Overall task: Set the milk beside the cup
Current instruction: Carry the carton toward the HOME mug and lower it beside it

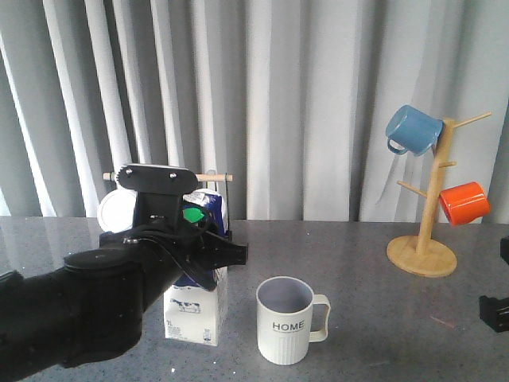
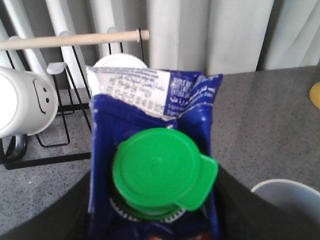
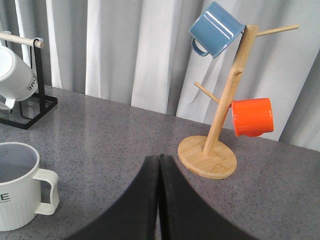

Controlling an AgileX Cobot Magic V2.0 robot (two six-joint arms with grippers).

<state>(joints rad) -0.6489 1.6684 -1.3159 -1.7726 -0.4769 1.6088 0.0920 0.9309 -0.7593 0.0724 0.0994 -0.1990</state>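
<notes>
The table (image 1: 374, 318) under me is grey speckled stone, with pale pleated curtains (image 1: 318, 95) behind it. At its far right stands a bamboo mug tree (image 1: 425, 239) on a round base, a blue mug (image 1: 412, 129) hung on an upper peg and an orange mug (image 1: 464, 202) lower down. Behind my left arm is a black wire rack (image 2: 60, 135) with a wooden rod and smooth white mugs (image 2: 22, 100), one with a drawn face.

The milk (image 1: 197, 310) is held upright in the air just left of the cup (image 1: 285, 320), apart from it. It is a tall blue-and-white gable-top carton with a round green cap (image 2: 157, 170). My left gripper (image 1: 208, 253) is clamped on its upper part, fingers at both sides.

The cup is pale, ribbed, with a handle on its right, "HOME" in black, and a grey-lilac inside holding nothing. My right gripper (image 3: 159, 200) is pressed closed on nothing, over bare table.
</notes>
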